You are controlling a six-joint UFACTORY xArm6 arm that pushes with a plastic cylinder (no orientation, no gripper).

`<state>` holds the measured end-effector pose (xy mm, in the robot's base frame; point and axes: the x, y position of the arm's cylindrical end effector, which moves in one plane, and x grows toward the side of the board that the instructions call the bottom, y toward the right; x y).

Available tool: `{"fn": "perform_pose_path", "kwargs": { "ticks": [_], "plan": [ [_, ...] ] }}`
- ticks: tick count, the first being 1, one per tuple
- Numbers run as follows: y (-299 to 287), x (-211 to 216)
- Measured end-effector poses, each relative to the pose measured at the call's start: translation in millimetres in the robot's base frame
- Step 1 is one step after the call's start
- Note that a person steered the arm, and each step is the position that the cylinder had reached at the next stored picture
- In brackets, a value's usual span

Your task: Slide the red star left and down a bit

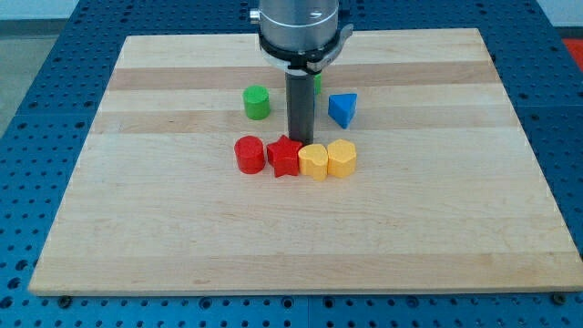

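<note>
The red star (284, 157) lies near the board's middle, in a row of blocks. A red cylinder (249, 154) touches it on the view's left. A yellow heart-like block (313, 161) touches it on the view's right, with a yellow hexagonal block (342, 158) beyond that. My tip (300, 138) stands just above the star's upper right edge, at the seam between the star and the heart-like block. The rod rises straight up from there to the arm's head at the view's top.
A green cylinder (257, 102) sits above the row to the view's left of the rod. A blue triangular block (342, 109) sits to the rod's right. A green sliver (317, 80) peeks out behind the rod. The wooden board (137, 228) lies on a blue perforated table.
</note>
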<state>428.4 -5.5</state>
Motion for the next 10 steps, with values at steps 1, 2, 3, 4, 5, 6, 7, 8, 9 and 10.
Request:
{"fn": "perform_pose_path", "kwargs": {
  "ticks": [1,2,3,4,5,6,7,8,9,10],
  "plan": [
    [-1,-1],
    [-5,-2],
    [-9,-2],
    [-14,-2],
    [-21,-2],
    [-25,-2],
    [-25,-2],
    [-25,-2],
    [-25,0],
    [-25,3]
  ]
}}
